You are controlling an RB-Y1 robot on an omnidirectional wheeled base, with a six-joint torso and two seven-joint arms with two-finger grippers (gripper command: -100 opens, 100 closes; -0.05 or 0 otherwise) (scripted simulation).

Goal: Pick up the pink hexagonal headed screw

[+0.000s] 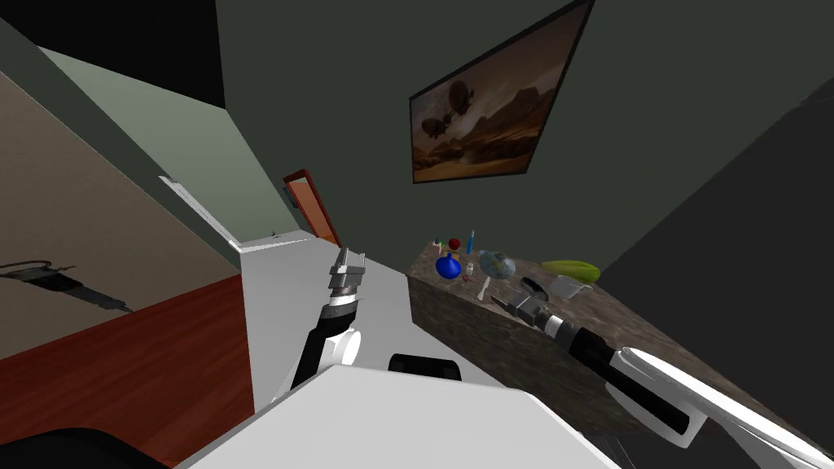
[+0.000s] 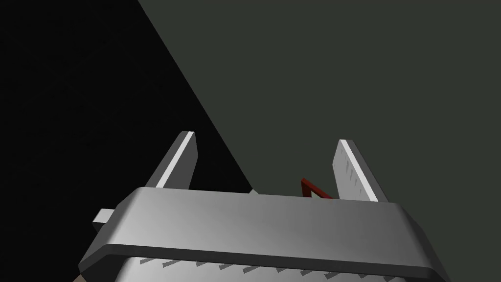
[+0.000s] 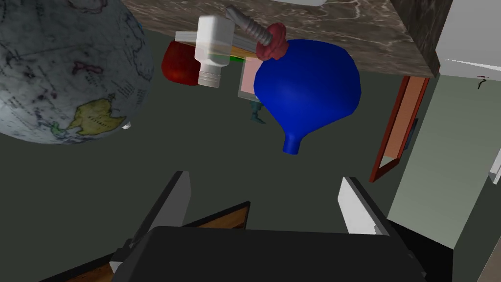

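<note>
Left gripper (image 2: 266,138) hangs spread, right gripper (image 3: 264,177) is spread too, and well ahead of its jaws a white bottle (image 3: 213,46), the pink-headed screw (image 3: 259,34) and a blue vase (image 3: 308,83) sit bunched together, so a sloppy reach probably knocks a neighbour.

The right gripper (image 1: 500,303) hovers over a stone-patterned counter (image 1: 489,342), near a globe (image 1: 497,263), a blue vase (image 1: 448,266), a red ball (image 1: 454,243), a small bottle (image 1: 470,267), a green object (image 1: 571,270) and a white cup (image 1: 569,287). The left gripper (image 1: 349,259) is raised over a white surface (image 1: 277,309). A painting (image 1: 489,106) hangs on the wall.
</note>
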